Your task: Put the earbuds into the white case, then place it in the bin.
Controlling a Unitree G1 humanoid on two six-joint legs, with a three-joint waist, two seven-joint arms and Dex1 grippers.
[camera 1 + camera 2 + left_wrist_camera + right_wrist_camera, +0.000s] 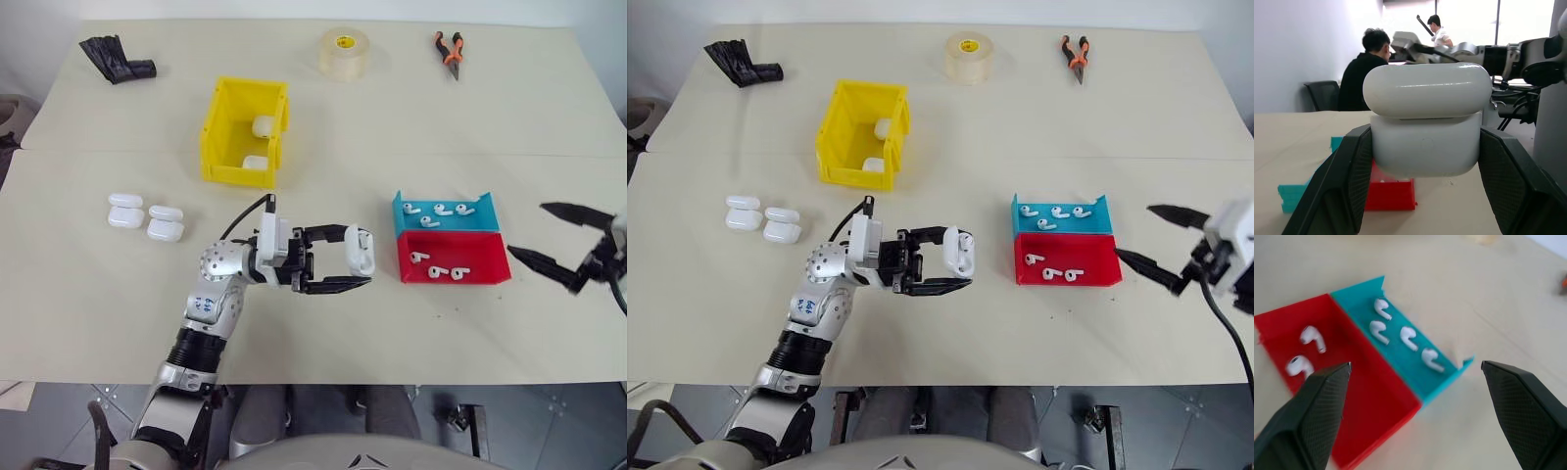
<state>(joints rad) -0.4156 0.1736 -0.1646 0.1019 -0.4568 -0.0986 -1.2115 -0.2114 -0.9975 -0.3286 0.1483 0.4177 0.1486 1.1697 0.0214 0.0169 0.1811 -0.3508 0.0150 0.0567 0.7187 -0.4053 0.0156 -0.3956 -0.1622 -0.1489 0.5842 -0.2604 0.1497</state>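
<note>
the white case point(360, 250) is pinched, lid open, in the left gripper point(355, 259) above the counter point(411, 117), at 5 o'clock from the bin point(220, 137); the right gripper point(544, 235) is spread wide, at 3 o'clock of the trays with the earbuds point(443, 209)

My left gripper point(355, 263) holds the white case point(361, 250), glossy and open, above the table. The earbuds point(438, 271) lie in the red and blue trays. The yellow bin point(244, 131) stands farther back, with two white cases inside.
</note>
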